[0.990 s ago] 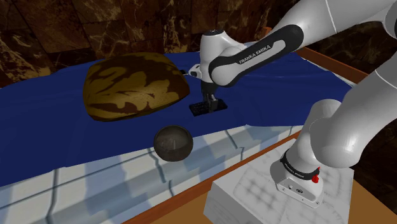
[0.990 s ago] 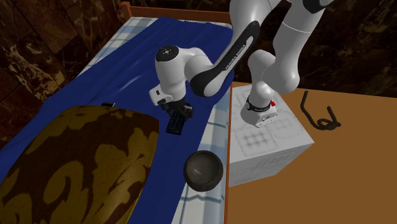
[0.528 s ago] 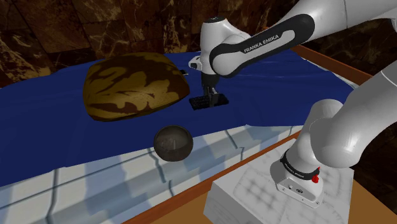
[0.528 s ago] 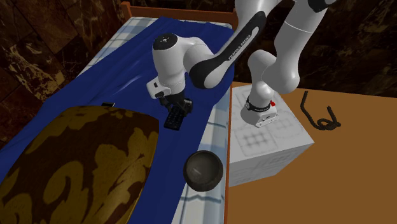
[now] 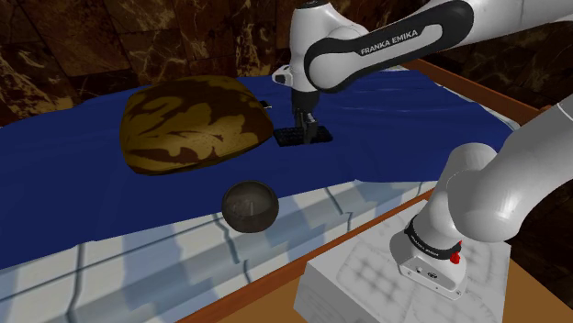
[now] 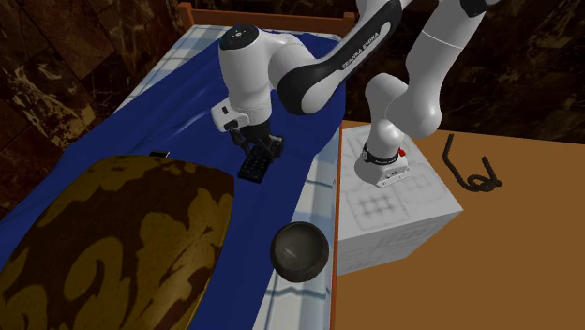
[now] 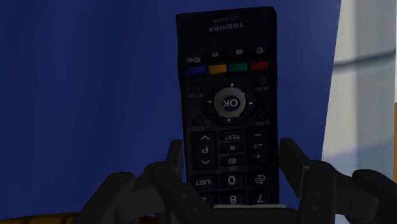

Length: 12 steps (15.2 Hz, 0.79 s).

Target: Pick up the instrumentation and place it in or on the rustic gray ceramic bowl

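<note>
Lifted higher — remote [image 7: 229,95] clasped between jaws.

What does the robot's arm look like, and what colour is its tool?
The arm is round and white, with dark bands at its joints. One band says FRANKA EMIKA in white letters. A small red spot sits near its base. The tool is all black, with two fingers.
</note>
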### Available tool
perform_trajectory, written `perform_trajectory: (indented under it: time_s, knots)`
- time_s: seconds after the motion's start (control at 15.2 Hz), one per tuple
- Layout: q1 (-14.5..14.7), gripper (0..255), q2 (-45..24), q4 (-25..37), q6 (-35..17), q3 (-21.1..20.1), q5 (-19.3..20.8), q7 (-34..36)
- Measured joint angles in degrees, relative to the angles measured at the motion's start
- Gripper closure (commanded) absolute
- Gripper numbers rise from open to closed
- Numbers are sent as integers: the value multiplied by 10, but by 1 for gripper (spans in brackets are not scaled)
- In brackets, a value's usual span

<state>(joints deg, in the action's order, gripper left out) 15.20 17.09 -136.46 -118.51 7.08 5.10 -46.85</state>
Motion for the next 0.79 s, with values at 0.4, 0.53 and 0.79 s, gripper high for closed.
perform_trajectory:
  time_s: [0.4,0.53,0.79]
  knots:
    - [0,255,15,32,47,-1,-1,-2]
    - [0,255,20,43,63,-2,-1,-2]
    - [1,255,27,68,95,-4,-2,-3]
